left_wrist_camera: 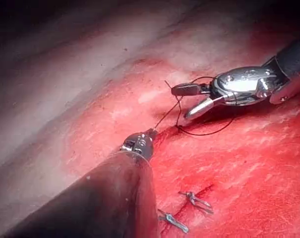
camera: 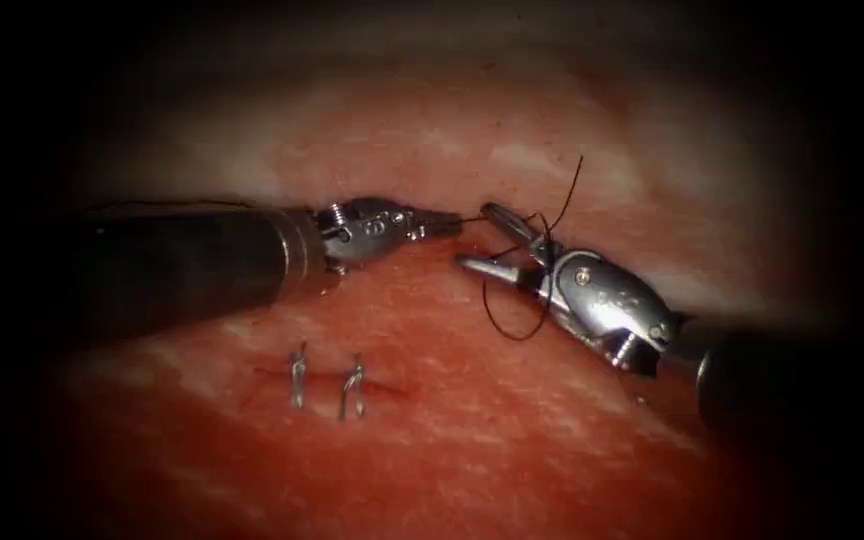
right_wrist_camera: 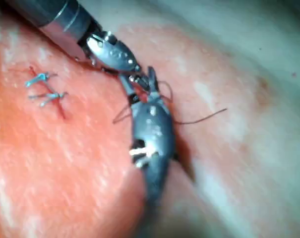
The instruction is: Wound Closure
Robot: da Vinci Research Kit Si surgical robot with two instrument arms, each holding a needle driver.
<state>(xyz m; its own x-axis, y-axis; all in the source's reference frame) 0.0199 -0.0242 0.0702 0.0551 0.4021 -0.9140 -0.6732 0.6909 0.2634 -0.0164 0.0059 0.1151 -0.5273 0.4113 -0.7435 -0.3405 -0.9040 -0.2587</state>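
Thread [camera: 512,325] is running taut from your left tool [camera: 442,224], whose jaws are clamping its end, and looping around your right tool [camera: 487,240], whose jaws are gaping wide, gripping nothing. 2 stitches [camera: 327,385] are sitting across the cut [camera: 377,385] in the tissue [camera: 512,440]. Needle: you cannot tell where.

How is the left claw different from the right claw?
The left claw is pinched shut on the dark thread, while the right claw gapes open and holds nothing. The thread loops around the right claw, but runs straight from the left claw's tip. Both are shiny metal and hover above the tissue.
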